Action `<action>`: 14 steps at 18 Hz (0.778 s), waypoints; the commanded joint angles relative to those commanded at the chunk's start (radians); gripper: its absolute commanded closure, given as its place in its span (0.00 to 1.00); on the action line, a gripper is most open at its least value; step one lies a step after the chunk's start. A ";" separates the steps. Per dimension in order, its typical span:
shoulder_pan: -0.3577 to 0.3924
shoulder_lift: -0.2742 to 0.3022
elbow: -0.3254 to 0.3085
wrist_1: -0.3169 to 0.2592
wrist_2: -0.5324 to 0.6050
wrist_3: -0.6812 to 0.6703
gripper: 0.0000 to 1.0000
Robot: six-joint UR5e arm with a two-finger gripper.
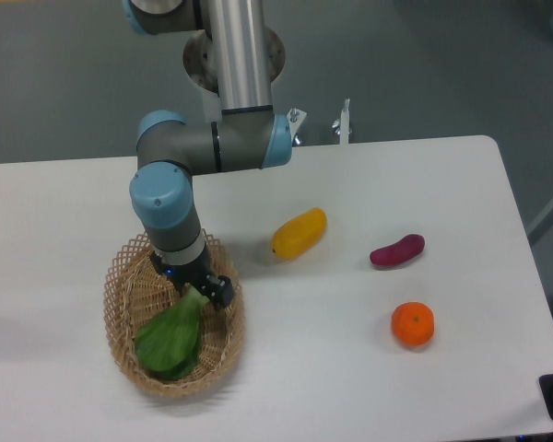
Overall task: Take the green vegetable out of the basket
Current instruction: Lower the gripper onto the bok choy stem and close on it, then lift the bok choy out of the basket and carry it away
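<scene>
The green vegetable (170,339) lies in the oval wicker basket (223,343) at the front left of the table, its broad leaves toward the front and its pale stem end pointing up toward the arm. My gripper (200,292) reaches down into the basket and sits right at the stem end. One dark finger (219,289) shows to the right of the stem; the other is hidden by the wrist. I cannot tell whether the fingers are closed on the stem.
A yellow oblong fruit (299,232) lies on the white table right of the basket. A purple sweet potato (397,250) and an orange (412,324) lie farther right. The arm's base stands at the table's back edge.
</scene>
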 joint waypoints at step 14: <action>0.032 0.090 0.037 -0.023 -0.012 0.094 0.66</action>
